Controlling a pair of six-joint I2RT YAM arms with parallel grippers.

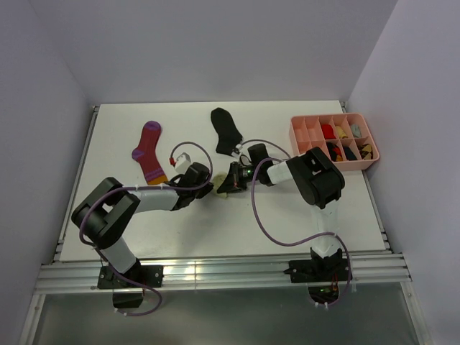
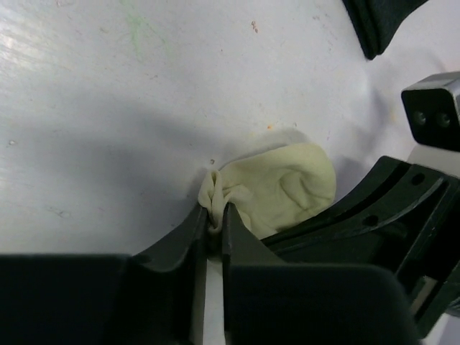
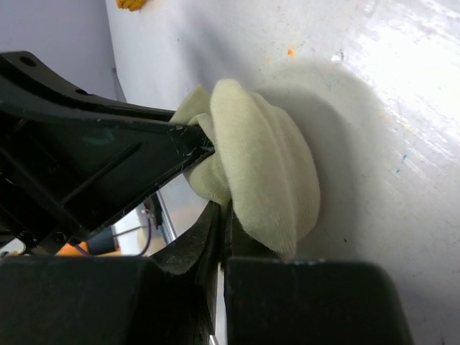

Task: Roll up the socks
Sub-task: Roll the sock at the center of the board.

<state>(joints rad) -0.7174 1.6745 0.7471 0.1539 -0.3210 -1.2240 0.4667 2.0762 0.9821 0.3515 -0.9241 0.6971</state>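
Observation:
A small cream sock (image 1: 222,189), bunched into a lump, lies mid-table between both grippers. My left gripper (image 2: 215,213) is shut on a pinched fold at the edge of the cream sock (image 2: 287,187). From the opposite side, my right gripper (image 3: 228,212) is shut on the lower edge of the cream sock (image 3: 266,165). In the top view the left gripper (image 1: 208,184) and right gripper (image 1: 231,180) nearly meet. A black ankle sock (image 1: 227,130) lies flat behind them. The magenta sock (image 1: 150,152), with purple stripes and an orange cuff, lies at the back left.
A pink compartment tray (image 1: 298,133) holding several small rolled items stands at the back right. The black sock's cuff (image 2: 381,21) shows at the top right of the left wrist view. White walls close the table's back and sides.

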